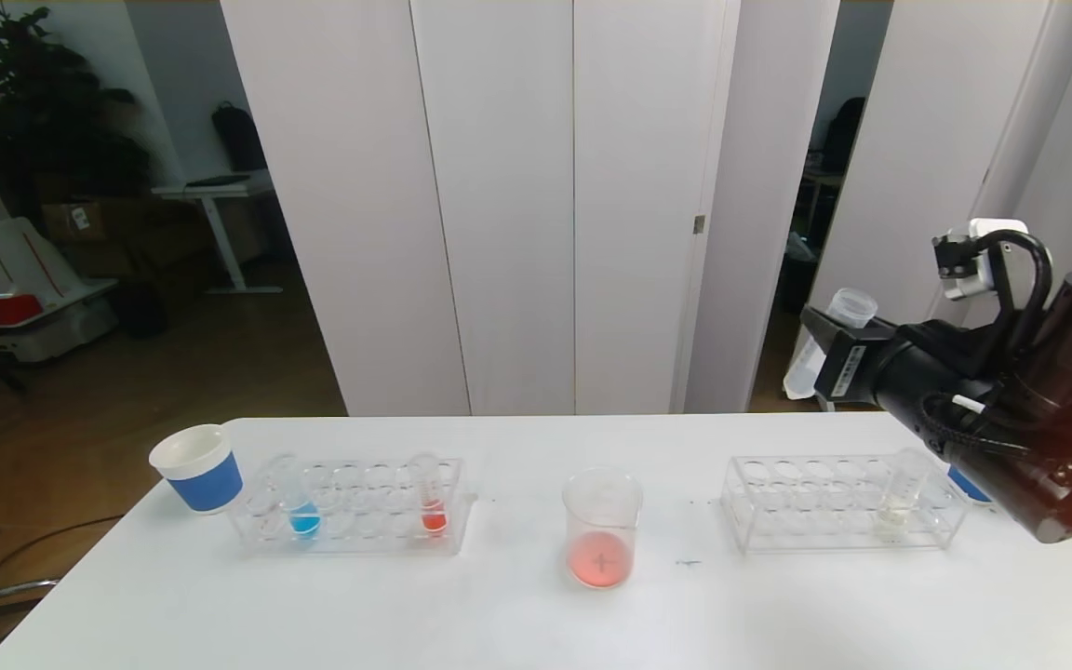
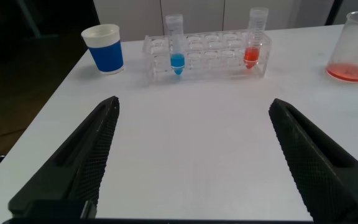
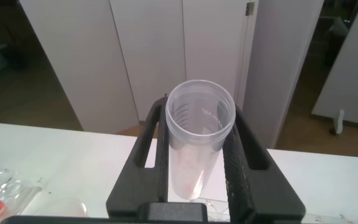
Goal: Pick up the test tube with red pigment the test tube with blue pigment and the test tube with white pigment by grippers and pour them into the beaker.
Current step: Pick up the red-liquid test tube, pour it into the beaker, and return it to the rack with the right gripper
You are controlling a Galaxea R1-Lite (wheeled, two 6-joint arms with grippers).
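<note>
My right gripper (image 1: 829,358) is shut on a clear tube (image 1: 848,312), raised above the table's right end. In the right wrist view the gripper (image 3: 201,115) grips this tube (image 3: 197,134), which looks nearly empty with a faint reddish trace. The beaker (image 1: 602,530) stands at the table's middle with red liquid in its bottom. The test tube with blue pigment (image 1: 301,507) and a tube with red liquid (image 1: 431,498) stand in the left rack (image 1: 350,465). The test tube with white pigment (image 1: 899,498) stands in the right rack (image 1: 806,470). My left gripper (image 2: 194,104) is open and empty over bare table, short of the blue tube (image 2: 176,46).
A white paper cup with a blue band (image 1: 199,467) stands left of the left rack, also in the left wrist view (image 2: 105,48). Another blue-banded cup (image 1: 969,486) is partly hidden behind my right arm. The beaker (image 2: 353,46) shows at the left wrist view's edge.
</note>
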